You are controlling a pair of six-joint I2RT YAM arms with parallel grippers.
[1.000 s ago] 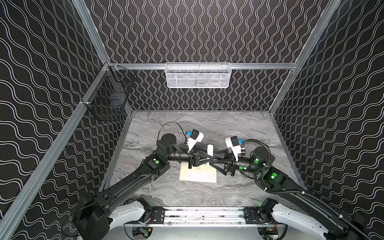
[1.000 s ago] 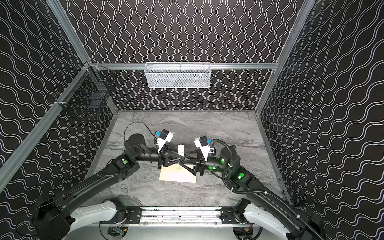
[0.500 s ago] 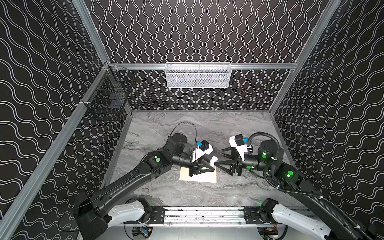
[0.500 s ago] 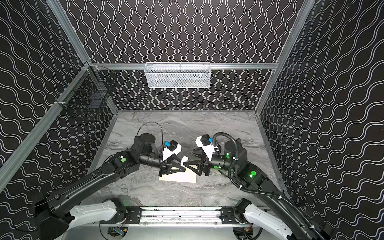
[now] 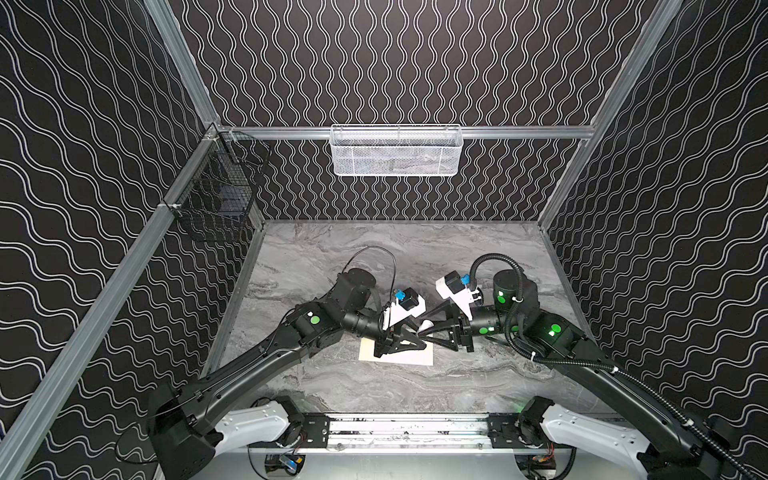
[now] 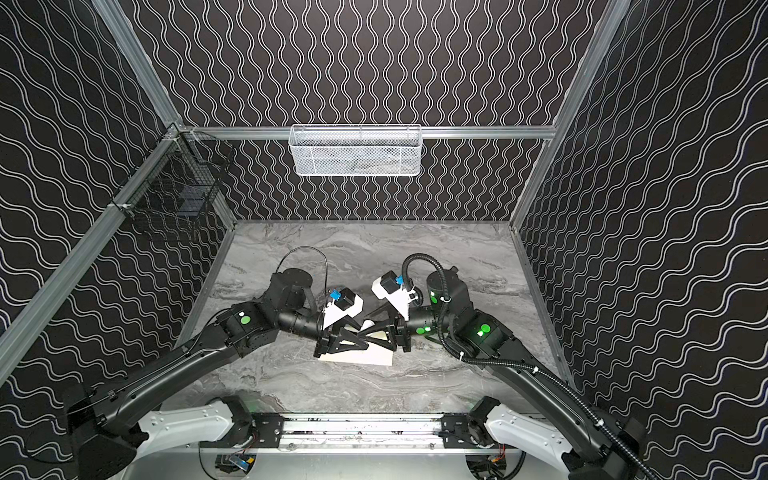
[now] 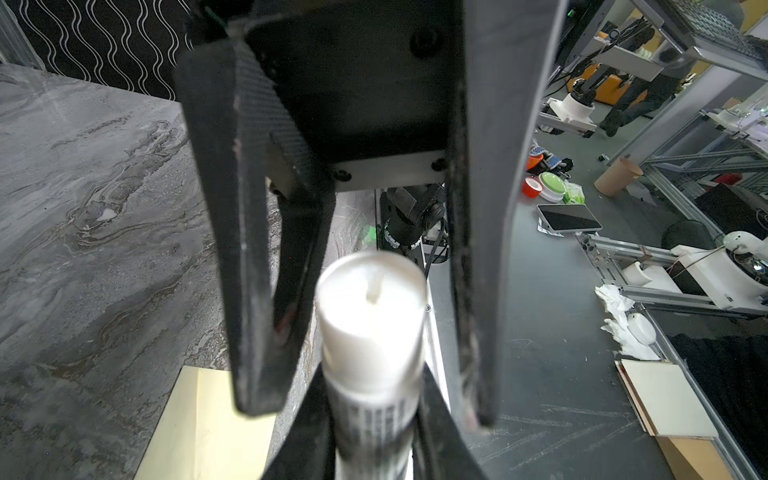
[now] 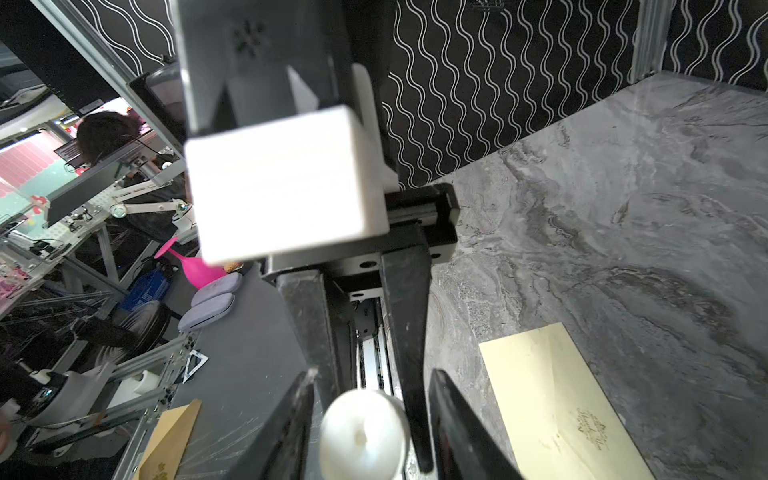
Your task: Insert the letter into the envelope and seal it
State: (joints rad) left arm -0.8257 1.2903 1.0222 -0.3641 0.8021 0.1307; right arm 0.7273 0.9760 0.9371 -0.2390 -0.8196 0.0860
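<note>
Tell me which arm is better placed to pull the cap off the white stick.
Right. The right gripper has open jaws on both sides of the cap, while the left gripper is shut on the white stick.

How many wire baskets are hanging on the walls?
2: a white mesh basket on the back rail, and a black wire basket on the left side rail.

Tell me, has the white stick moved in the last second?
Yes. The white stick has shifted toward the front rail, closer to the envelope, which stayed put.
</note>
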